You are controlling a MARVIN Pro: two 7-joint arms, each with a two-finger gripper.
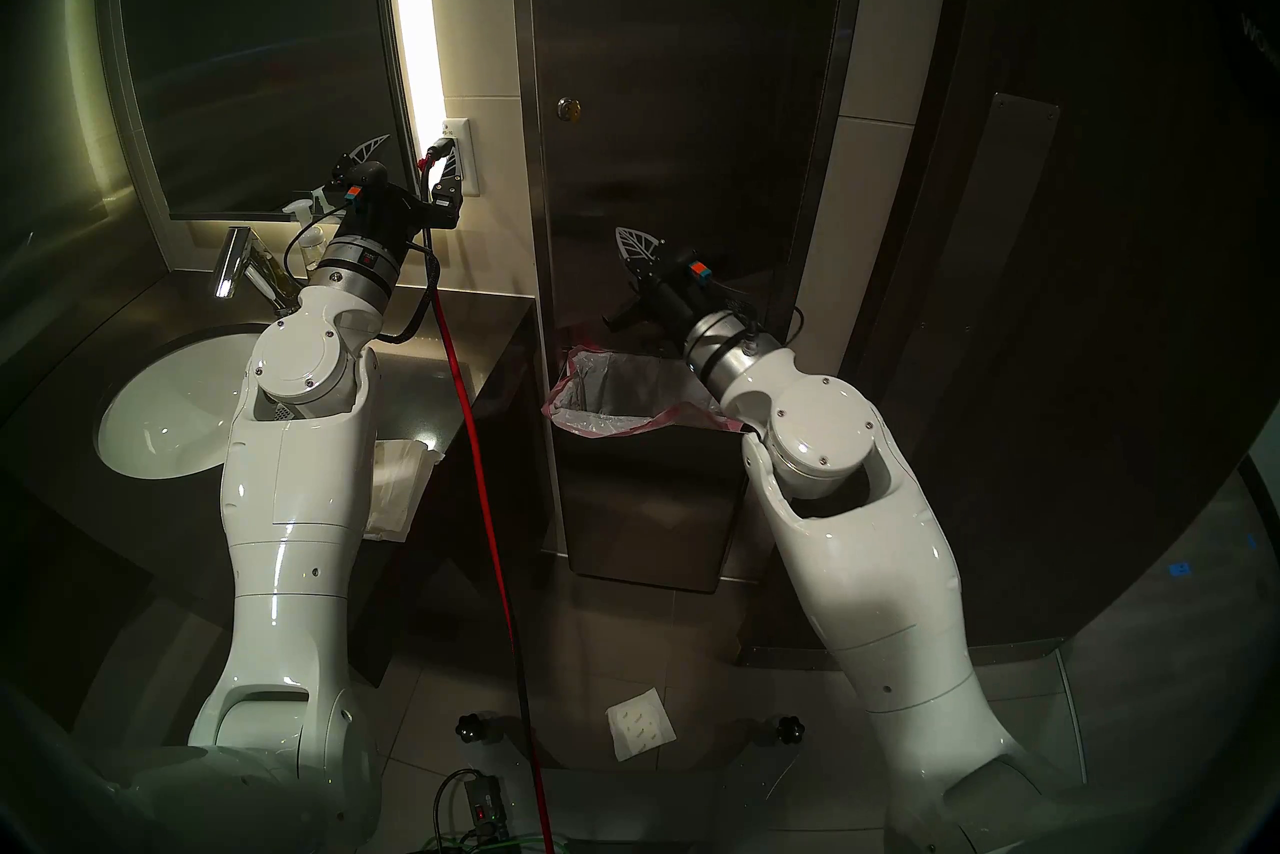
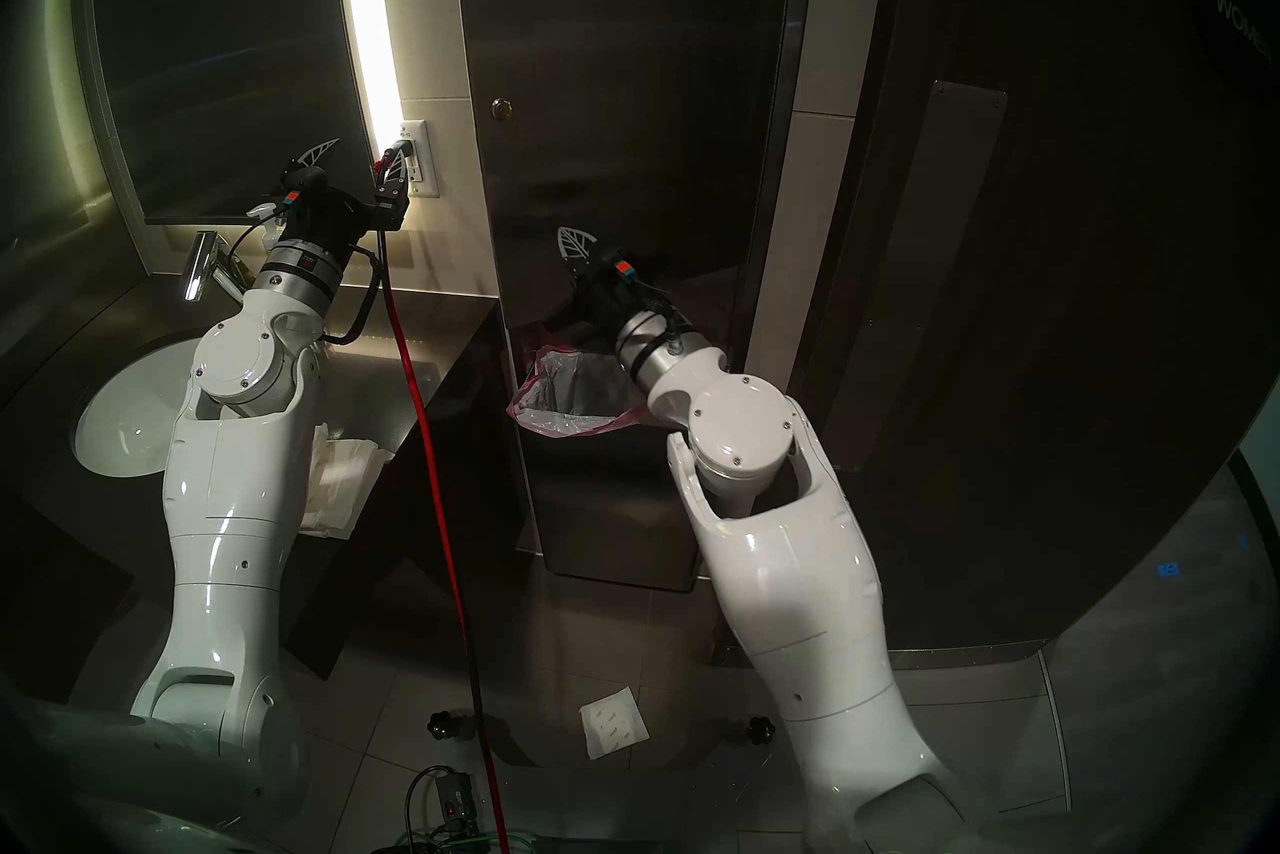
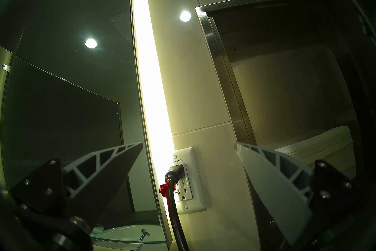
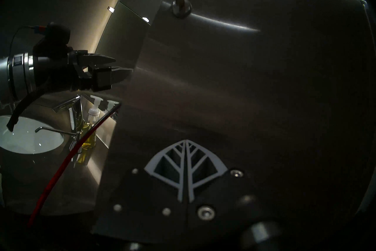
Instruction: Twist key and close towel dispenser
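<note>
Dim room; light strip glares, fisheye edges dark.

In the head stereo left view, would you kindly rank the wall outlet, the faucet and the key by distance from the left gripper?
From the left gripper:
1. Wall outlet, just to its right, beside the fingertip.
2. Faucet, lower left, over the sink.
3. Key, farther right, in the towel dispenser door's lock.
</note>
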